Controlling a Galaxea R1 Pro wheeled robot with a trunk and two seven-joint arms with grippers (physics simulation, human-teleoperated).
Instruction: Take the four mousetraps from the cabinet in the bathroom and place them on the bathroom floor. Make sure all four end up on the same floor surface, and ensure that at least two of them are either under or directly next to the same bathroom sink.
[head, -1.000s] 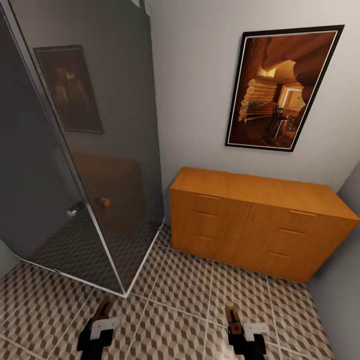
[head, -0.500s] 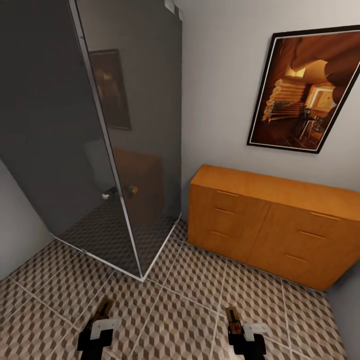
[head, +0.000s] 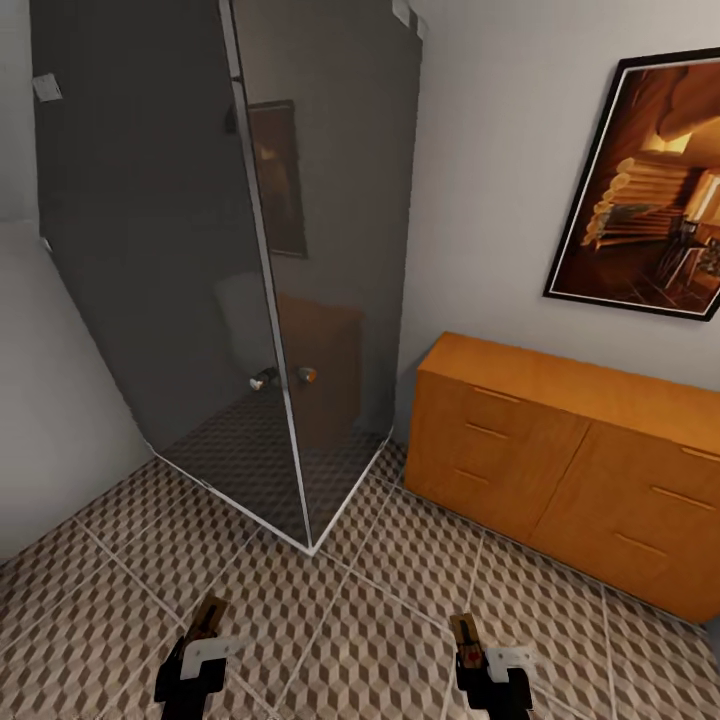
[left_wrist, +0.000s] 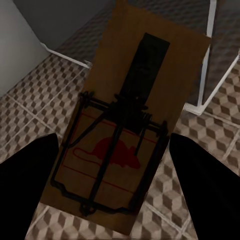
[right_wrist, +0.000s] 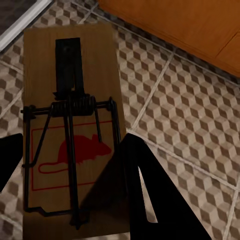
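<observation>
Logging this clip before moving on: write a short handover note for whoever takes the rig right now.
Left tool: shut on a mousetrap.
Right tool: shut on a second mousetrap.
Both are carried above the bathroom floor. The cabinet stands ahead on the right, drawers closed, beside the glass shower enclosure.
Done: two traps in hand.
Left: set both on the tiles, next to or under a sink; other two traps' whereabouts unknown.

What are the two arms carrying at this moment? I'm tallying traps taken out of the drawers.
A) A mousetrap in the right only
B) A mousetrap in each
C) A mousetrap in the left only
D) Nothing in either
B: the left gripper is shut on one mousetrap, and the right gripper is shut on another mousetrap, both above the bathroom floor.
</observation>
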